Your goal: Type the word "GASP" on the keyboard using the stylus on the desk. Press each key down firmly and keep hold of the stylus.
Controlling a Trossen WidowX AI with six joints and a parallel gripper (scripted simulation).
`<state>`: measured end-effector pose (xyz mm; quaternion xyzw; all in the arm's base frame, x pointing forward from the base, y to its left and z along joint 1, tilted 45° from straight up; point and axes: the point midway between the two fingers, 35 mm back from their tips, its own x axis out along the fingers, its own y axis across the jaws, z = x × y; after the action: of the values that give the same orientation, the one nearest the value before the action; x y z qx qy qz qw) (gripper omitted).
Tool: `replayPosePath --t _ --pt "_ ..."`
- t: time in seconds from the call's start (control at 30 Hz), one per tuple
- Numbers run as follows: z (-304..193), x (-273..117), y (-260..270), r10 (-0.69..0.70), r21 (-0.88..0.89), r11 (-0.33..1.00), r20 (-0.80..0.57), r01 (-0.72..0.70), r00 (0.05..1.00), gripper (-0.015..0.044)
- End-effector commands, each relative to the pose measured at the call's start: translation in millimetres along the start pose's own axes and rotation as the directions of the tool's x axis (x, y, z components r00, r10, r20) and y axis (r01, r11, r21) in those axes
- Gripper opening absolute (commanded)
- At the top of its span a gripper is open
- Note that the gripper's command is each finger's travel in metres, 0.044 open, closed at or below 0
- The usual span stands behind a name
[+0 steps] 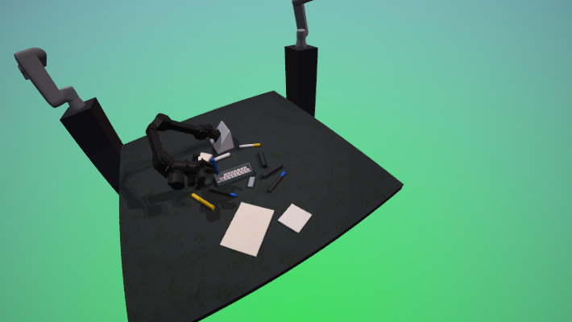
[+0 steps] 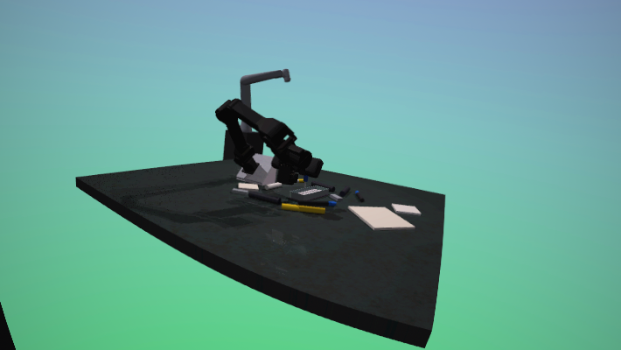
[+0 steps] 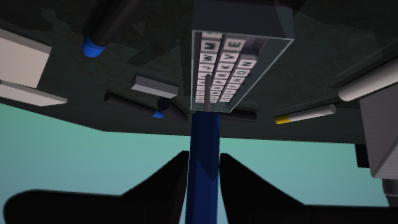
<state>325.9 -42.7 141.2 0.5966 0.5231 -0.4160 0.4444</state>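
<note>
As I look from left to right, a grey arm (image 1: 38, 76) on a black pillar (image 1: 90, 133) comes first, beyond the dark, faintly mottled table (image 1: 161, 249) (image 2: 219, 254) (image 3: 310, 75). Next, the black arm (image 1: 155, 146) (image 2: 236, 131), bent over the near clutter. Yellow marker (image 1: 203, 201) (image 2: 303, 208) lies by the keyboard (image 1: 234, 174) (image 2: 310, 192) (image 3: 240, 65); past that, a large cream pad (image 1: 247, 229) (image 2: 380, 218) (image 3: 22, 60), then a smaller pale square (image 1: 295, 217) (image 2: 406, 209) (image 3: 32, 94). Backdrop green, shading to blue.

Stylus (image 1: 215, 166) (image 2: 305, 178) (image 3: 205, 145): deep blue barrel, slim grey tip. It is clamped between the fingers of the tool (image 1: 213, 164) (image 2: 299, 177) (image 3: 205, 156), at the keyboard's left end as the top view has it. Keyboard: pale lettered keys inside a clear-edged, dark surround.

Hard to make out: whether the tip touches a key. Wrist view: barrel's lower part cut off by the frame, nearest key letters partly hidden by the surround, far ones too small to read. Exterior view: black arm masks most of the grip.
</note>
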Motion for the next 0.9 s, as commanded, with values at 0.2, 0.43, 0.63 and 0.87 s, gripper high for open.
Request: replayPosePath --t 0.2,0.43,0.63,0.87 --pt "-24 34 -6 -0.003 -0.001 1.0 -0.002 0.003 1.0 0.0" --pt "-43 61 -16 -0.002 -0.001 1.0 -0.006 0.002 1.0 0.0" --pt "-44 68 -18 -0.002 -0.001 1.0 -0.006 0.002 1.0 0.0" --pt "-29 77 -19 -0.002 -0.001 1.0 -0.006 0.002 1.0 0.0"
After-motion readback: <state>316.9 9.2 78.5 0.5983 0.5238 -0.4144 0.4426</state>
